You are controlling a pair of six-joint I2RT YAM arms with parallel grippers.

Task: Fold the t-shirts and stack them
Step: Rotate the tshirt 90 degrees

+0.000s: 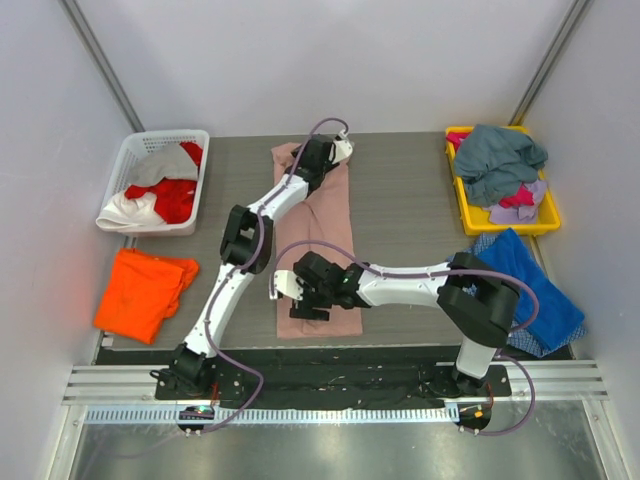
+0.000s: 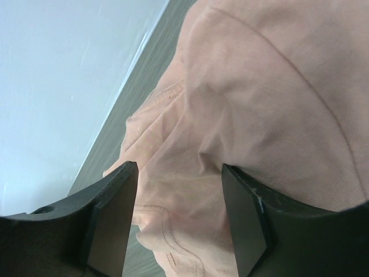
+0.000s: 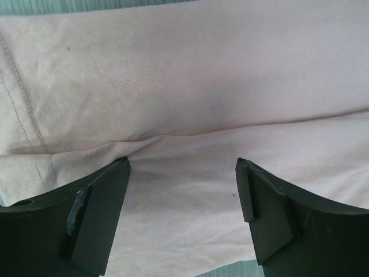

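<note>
Table [image 1: 410, 220]: one pink t-shirt [image 1: 335, 210]; one orange t-shirt [image 1: 145, 290]; one blue garment on a plaid cloth.

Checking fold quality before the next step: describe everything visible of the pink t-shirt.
The pink t-shirt is a soft, dusty-pink knit, folded into a long narrow strip on the table, running from far centre toward the near edge. Stitched hems show; the far end is bunched, and a crease runs lengthwise through the near end. The left gripper straddles the far end, the right gripper the near end, both with jaws open; whether either touches the fabric cannot be told.
</note>
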